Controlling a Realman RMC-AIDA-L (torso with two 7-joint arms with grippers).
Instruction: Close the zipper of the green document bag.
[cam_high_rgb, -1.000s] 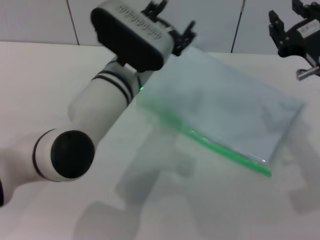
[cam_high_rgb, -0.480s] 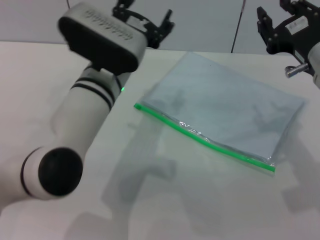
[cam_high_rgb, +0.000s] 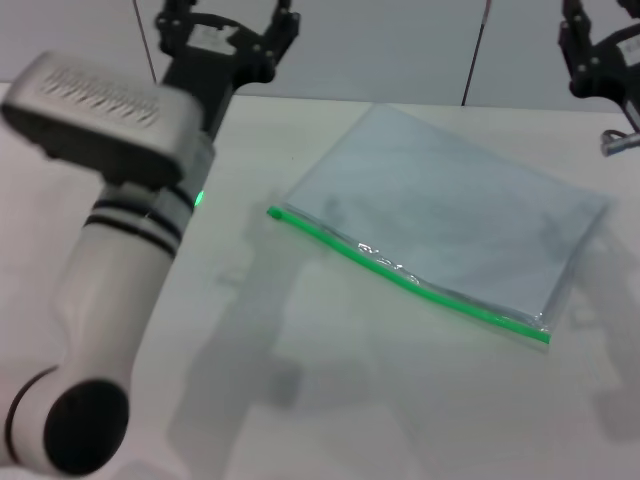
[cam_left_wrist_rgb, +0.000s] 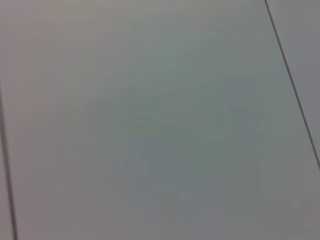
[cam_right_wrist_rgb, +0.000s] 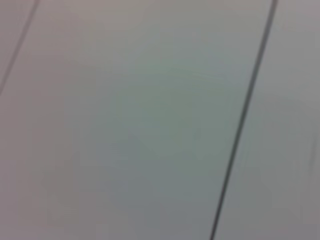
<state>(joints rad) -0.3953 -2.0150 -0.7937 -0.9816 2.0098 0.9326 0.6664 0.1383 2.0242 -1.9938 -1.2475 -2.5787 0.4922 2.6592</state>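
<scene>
Head view shows the green document bag (cam_high_rgb: 455, 225) lying flat on the white table (cam_high_rgb: 350, 400), its zipper (cam_high_rgb: 405, 275) along the near long edge. Left gripper (cam_high_rgb: 228, 28) hangs raised by the table's far left, jaws spread wide, holding nothing. Right gripper (cam_high_rgb: 600, 50) sits high at far right; whether its jaws are apart I cannot tell. Both wrist views show only grey wall panels (cam_left_wrist_rgb: 150, 125).

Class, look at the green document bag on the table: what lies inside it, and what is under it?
The green document bag lies flat on the white table, zipper along its near edge. Its cloudy plastic shows nothing distinct inside. What is under it is covered.
</scene>
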